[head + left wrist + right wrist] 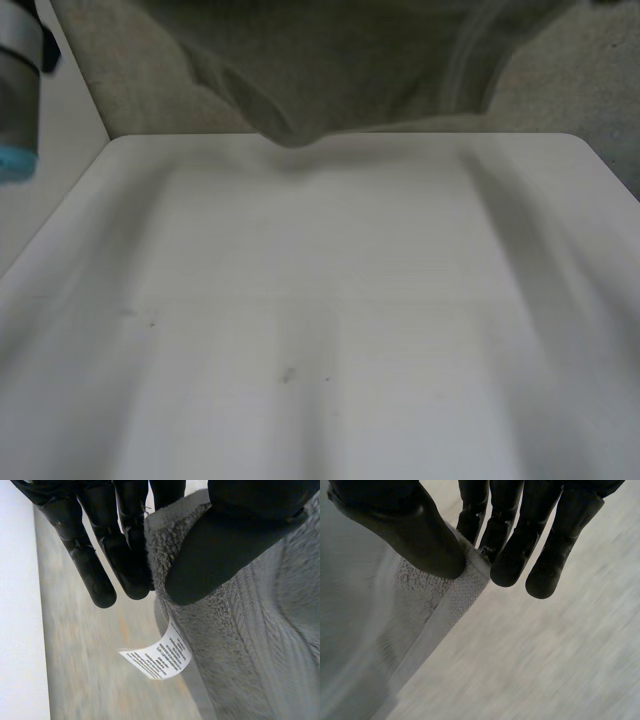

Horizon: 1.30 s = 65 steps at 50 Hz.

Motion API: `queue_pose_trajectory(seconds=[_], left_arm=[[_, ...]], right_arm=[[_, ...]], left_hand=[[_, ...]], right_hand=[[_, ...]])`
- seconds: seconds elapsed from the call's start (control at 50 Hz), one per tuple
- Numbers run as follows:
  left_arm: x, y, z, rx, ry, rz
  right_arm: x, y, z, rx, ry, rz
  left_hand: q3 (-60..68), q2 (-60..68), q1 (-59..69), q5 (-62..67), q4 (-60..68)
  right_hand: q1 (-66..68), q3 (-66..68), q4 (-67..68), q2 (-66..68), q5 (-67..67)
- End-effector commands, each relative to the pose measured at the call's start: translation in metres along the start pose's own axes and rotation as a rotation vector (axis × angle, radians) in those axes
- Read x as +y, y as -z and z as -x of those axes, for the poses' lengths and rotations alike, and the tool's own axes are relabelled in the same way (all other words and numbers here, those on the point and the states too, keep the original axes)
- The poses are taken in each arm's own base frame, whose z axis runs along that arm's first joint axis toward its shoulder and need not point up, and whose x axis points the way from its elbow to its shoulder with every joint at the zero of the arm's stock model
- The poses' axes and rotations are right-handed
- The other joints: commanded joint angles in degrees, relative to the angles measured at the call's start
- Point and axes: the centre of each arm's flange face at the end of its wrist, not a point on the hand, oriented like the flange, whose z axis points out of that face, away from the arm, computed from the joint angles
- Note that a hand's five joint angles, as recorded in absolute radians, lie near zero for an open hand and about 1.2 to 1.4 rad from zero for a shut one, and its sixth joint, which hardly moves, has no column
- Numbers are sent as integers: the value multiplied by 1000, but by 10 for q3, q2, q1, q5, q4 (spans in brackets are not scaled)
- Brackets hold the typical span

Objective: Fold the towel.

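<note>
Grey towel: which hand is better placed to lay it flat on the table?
Right hand, perhaps: it pinches the grey terry towel neatly by its hemmed edge; the left hand pinches thicker cloth near the white label.

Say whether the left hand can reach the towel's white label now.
Probably not: the left hand is pinching the towel, and the label hangs just past its thumb, so it must let go.

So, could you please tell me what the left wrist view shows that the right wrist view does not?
The left wrist view has the left hand pinching the towel between thumb and fingers, with a white care label hanging just past the thumb. The right wrist view has the right hand pinching the towel's hem. Both show the grey towel pinched between a thumb and fingers.
</note>
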Motion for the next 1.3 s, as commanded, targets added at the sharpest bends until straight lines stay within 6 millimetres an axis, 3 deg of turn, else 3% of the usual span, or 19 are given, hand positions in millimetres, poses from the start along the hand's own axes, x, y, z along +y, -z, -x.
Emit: queue_pose_trajectory(seconds=[0.02,0.04,0.06,0.1,0.16,0.22,0.26,0.36,0.46,0.52,0.58,0.68,0.7,0.74,0.8,0.9,0.94,1.16,1.3], left_arm=[[77,63,3,-14,6,311],[95,79,3,-5,14,381],[95,79,3,-5,14,382],[131,113,1,26,25,518],[149,131,0,43,18,580],[168,152,0,56,-19,651],[184,180,3,85,-127,746],[184,195,9,100,-200,791],[140,205,19,83,-273,797],[128,209,18,83,-274,800],[88,226,12,83,-269,830],[46,250,6,80,-267,865],[46,250,6,80,-267,865],[28,264,-1,113,-279,879],[26,272,-4,158,-302,887],[32,274,-5,221,-349,893],[38,271,-3,229,-355,902],[126,212,1,287,-335,913],[169,178,-4,307,-317,873]], right_arm=[[65,39,34,-179,-15,323],[82,49,43,-227,-2,373],[82,49,44,-227,-2,373],[98,60,53,-272,14,419],[150,97,79,-383,59,581],[171,113,87,-418,79,654],[174,118,90,-432,82,669],[166,125,84,-430,86,688],[134,135,70,-418,92,695],[111,148,61,-443,96,731],[89,163,45,-460,130,787],[53,185,19,-489,251,844],[37,188,12,-478,289,823],[26,189,4,-460,318,805],[19,187,-9,-432,330,763],[24,184,-10,-465,280,732],[47,179,-5,-499,238,762],[131,130,14,-442,286,813],[163,102,25,-375,248,740]], left_hand=[[102,104,107,109,102],[102,104,107,109,102],[102,104,107,109,102],[102,104,107,109,102],[102,104,107,109,102],[102,104,107,109,102],[102,104,107,109,102],[102,104,107,109,102],[102,104,107,109,102],[102,104,107,109,102],[102,104,107,109,102],[102,104,107,109,102],[102,104,107,109,102],[102,104,107,109,102],[102,104,107,109,102],[102,104,107,109,102],[102,104,107,109,102],[102,104,107,109,102],[102,104,107,109,102]], right_hand=[[37,36,33,42,30],[37,36,33,42,30],[37,36,33,42,30],[37,36,33,42,30],[37,36,33,42,30],[37,36,33,42,30],[37,36,33,42,30],[37,36,33,42,30],[37,36,33,42,30],[37,36,33,42,30],[37,36,33,42,30],[37,36,33,42,30],[37,36,33,42,30],[37,36,33,42,30],[37,36,33,42,30],[37,36,33,42,30],[37,36,33,42,30],[37,36,33,42,30],[37,36,33,42,30]])
